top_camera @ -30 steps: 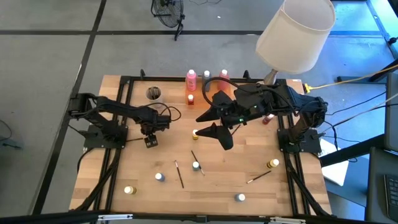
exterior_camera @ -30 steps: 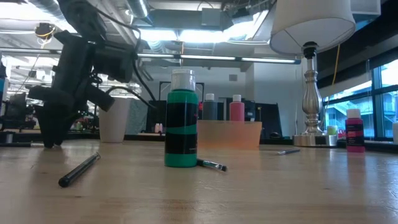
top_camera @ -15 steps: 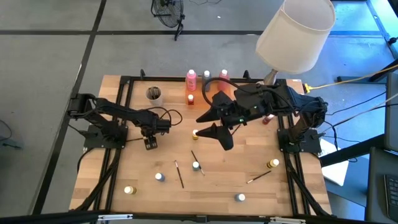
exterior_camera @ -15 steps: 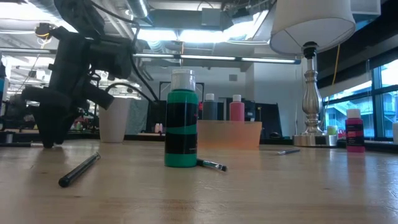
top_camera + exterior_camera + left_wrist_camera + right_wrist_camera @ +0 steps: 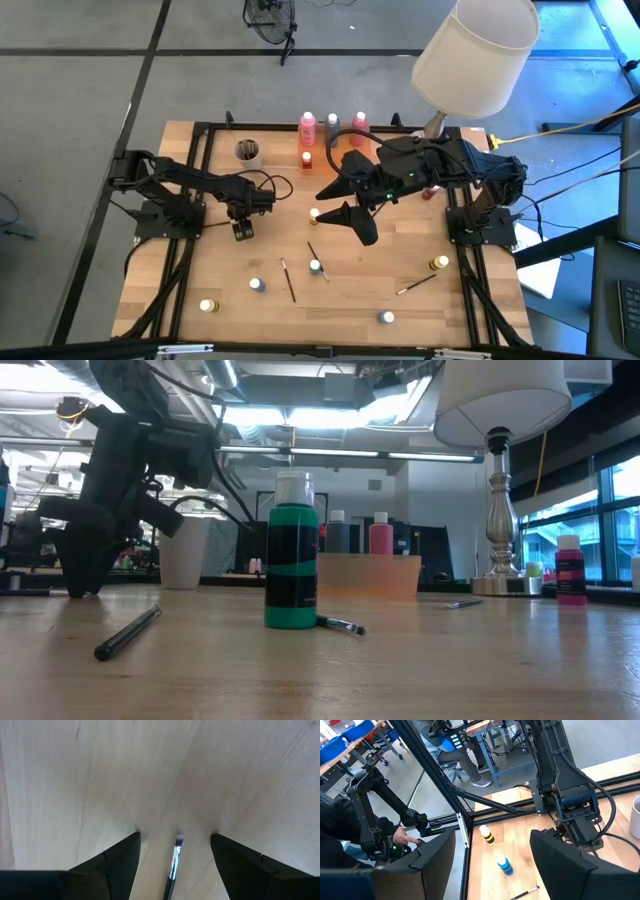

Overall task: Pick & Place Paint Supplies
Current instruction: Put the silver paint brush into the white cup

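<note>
Left end effector [image 5: 175,857] sits low over the counter [image 5: 210,775], jaws apart, a thin brush [image 5: 174,865] lying between them. Centre on the handle, drop until the tips touch wood, then close. Right end effector [image 5: 345,200] hangs apart above mid-counter, holding nothing.

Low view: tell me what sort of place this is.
Probably a robotics lab or workshop: an open industrial ceiling with strip lights, cluttered benches with equipment, and large windows.
</note>
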